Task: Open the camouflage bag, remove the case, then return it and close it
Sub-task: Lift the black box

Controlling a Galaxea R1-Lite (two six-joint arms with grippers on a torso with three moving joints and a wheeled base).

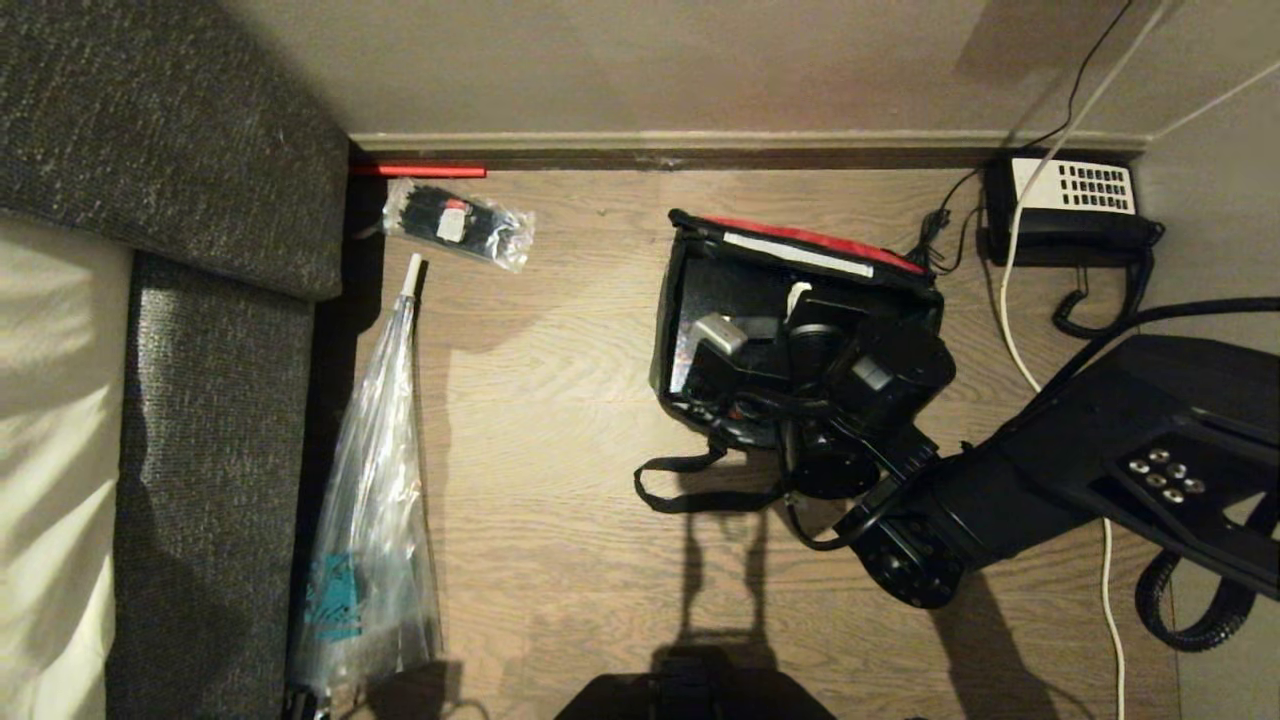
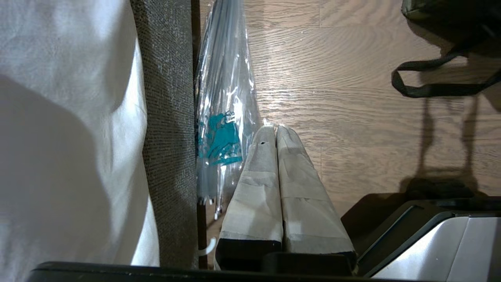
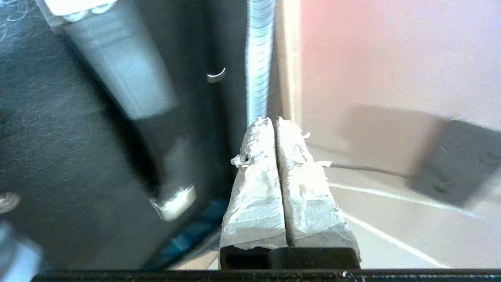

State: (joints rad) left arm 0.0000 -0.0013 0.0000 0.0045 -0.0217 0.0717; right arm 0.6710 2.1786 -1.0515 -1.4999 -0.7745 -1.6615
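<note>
The camouflage bag (image 1: 672, 300) stands open on the wooden floor, its red lid edge (image 1: 810, 238) folded back toward the wall. Inside it lies the case (image 1: 720, 285), glossy black and mirroring the arm. My right arm (image 1: 880, 380) reaches down over the bag's right half and hides its own gripper from the head view. In the right wrist view the right gripper (image 3: 274, 121) is shut on nothing, just beside the case (image 3: 78, 156) and the bag's zip strip (image 3: 258, 58). My left gripper (image 2: 276, 127) is parked high and shut, away from the bag.
A black-and-white telephone (image 1: 1070, 210) with cords sits by the wall to the right of the bag. A white cable (image 1: 1010, 330) runs past it. A clear plastic umbrella and a clear plastic bag lie along the grey sofa (image 1: 200, 300). The bag's black strap (image 1: 680, 490) loops onto the floor.
</note>
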